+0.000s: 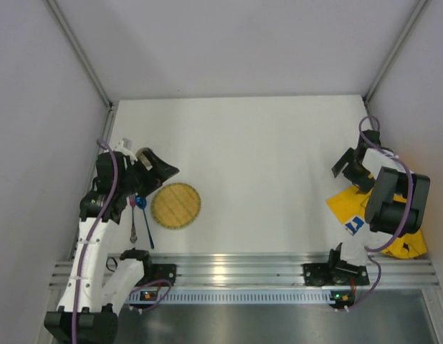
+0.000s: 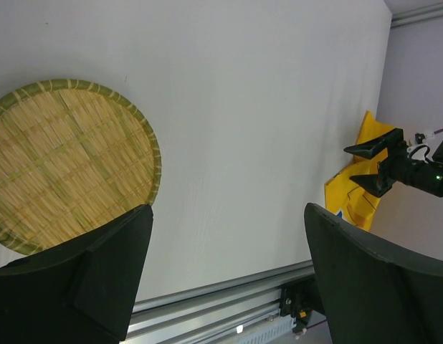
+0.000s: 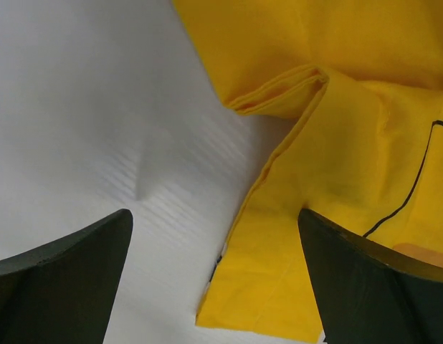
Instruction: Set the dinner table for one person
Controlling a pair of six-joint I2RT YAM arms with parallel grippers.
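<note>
Left claw spread wide, poised high above far-left rim of woven tray lying on dinner table, wrist tipped down; right claw likewise spread, far right of tray over creased yellow placemat; blue utensil just left of tray seen from top only.

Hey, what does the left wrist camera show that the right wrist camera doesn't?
Only left wrist: the round woven tray, the aluminium rail and the open right gripper. Only right wrist: folds and a black printed line on the yellow cloth, close up. Both: the white tabletop and that cloth.
</note>
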